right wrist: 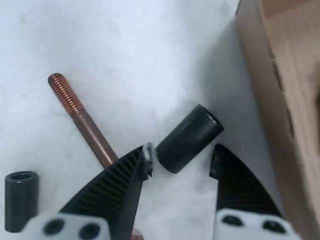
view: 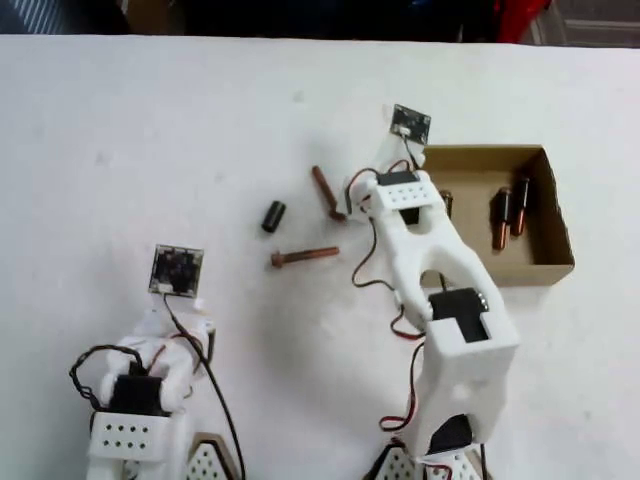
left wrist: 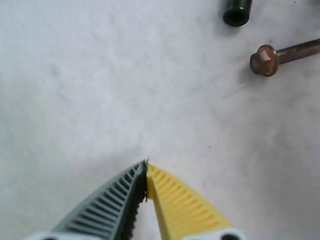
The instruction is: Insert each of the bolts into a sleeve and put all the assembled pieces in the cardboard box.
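My right gripper (right wrist: 181,157) is open, its fingers on either side of a black sleeve (right wrist: 189,138) that lies on the table beside the cardboard box (right wrist: 260,85). A copper bolt (right wrist: 82,120) lies close by, and a second black sleeve (right wrist: 21,200) lies farther off. From above, the right arm (view: 405,195) reaches to the box's (view: 545,262) left side. My left gripper (left wrist: 146,170) is shut with nothing in it, low over bare table. Ahead of it are a black sleeve (left wrist: 236,11) and a bolt (left wrist: 280,55). The high view shows both bolts (view: 327,192) (view: 305,256) and one sleeve (view: 273,216).
Inside the box lie three dark sleeves with copper bolts in them (view: 500,218) (view: 520,205) (view: 447,203). The left arm (view: 140,400) sits folded at the near left of the white table. Red and black cables hang along the right arm.
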